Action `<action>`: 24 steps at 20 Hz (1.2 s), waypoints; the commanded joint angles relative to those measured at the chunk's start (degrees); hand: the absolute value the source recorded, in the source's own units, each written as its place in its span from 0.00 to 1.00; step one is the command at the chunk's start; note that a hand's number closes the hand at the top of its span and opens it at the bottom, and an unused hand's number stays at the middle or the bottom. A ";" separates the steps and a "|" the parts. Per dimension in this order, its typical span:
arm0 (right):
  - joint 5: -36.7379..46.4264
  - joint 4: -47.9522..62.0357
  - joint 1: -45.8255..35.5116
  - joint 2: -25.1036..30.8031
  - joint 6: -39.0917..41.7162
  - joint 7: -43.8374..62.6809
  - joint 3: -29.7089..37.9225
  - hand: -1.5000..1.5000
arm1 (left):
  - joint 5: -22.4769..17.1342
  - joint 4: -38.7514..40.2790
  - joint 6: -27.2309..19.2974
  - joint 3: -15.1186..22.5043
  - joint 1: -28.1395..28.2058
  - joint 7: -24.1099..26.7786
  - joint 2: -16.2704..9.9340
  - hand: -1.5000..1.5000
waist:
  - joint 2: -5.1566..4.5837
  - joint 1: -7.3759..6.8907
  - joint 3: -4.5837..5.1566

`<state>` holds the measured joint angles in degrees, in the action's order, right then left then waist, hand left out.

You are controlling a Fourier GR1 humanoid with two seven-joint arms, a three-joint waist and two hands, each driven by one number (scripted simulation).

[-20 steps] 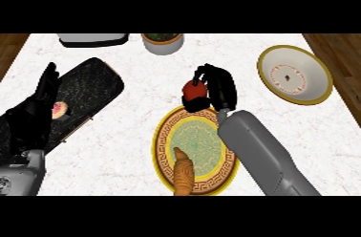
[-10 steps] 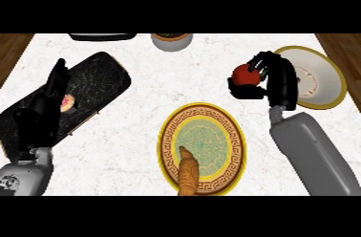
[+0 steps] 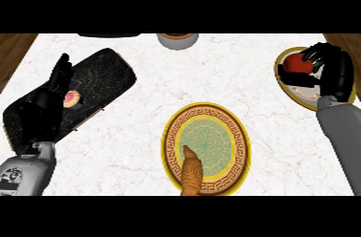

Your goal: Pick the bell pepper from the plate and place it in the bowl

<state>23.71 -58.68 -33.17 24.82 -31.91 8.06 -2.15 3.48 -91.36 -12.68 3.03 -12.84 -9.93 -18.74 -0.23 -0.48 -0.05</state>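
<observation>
Bell pepper [image 3: 297, 64] sits inside curled fingers [image 3: 319, 52], apparently over bowl [image 3: 297, 94].

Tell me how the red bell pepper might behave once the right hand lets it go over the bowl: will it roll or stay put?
The bell pepper looks rounded and smooth, so it could roll a little. The bowl has a raised rim, which should probably stop it. The right hand curls round it without visibly denting it, so it seems fairly stiff.
</observation>
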 commanded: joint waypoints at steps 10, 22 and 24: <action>5.26 36.57 -9.61 5.06 -11.70 -17.73 8.57 1.00 | 1.94 1.97 0.45 0.95 -2.70 0.68 2.00 0.50 | -1.00 -2.27 -0.16; -6.58 43.66 -12.41 6.39 5.39 -31.17 18.85 0.00 | 0.82 -0.81 2.05 1.26 -3.35 -1.35 2.07 0.50 | -1.60 -4.34 -0.47; -8.79 43.71 -13.29 9.04 8.87 -33.83 21.18 0.00 | 0.82 1.18 2.09 1.19 -2.19 1.79 2.61 0.50 | -1.77 -3.94 -0.43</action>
<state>17.87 -16.05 -45.32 33.08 -26.77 -21.23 16.05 4.71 -90.31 -11.25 4.21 -16.09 -9.39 -16.23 -2.00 -4.22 -0.50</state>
